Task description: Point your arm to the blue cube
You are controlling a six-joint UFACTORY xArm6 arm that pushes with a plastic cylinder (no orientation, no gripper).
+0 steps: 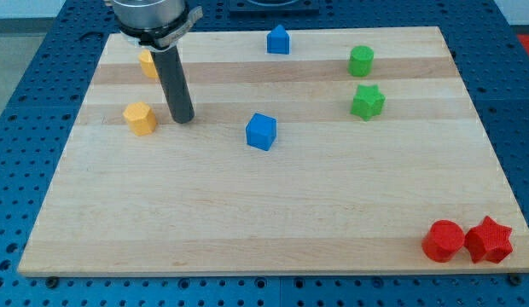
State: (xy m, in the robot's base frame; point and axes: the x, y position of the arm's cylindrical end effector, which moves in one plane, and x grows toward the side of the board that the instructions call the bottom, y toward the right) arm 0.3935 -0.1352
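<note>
The blue cube sits near the middle of the wooden board, a little toward the view's top. My tip rests on the board to the cube's left, about a cube and a half's width away, not touching it. A yellow hexagonal block lies just left of my tip. The rod rises from the tip toward the view's top left.
A second blue block with a pointed top is at the view's top centre. A yellow block is partly hidden behind the rod. A green cylinder and green star lie right. A red cylinder and red star sit bottom right.
</note>
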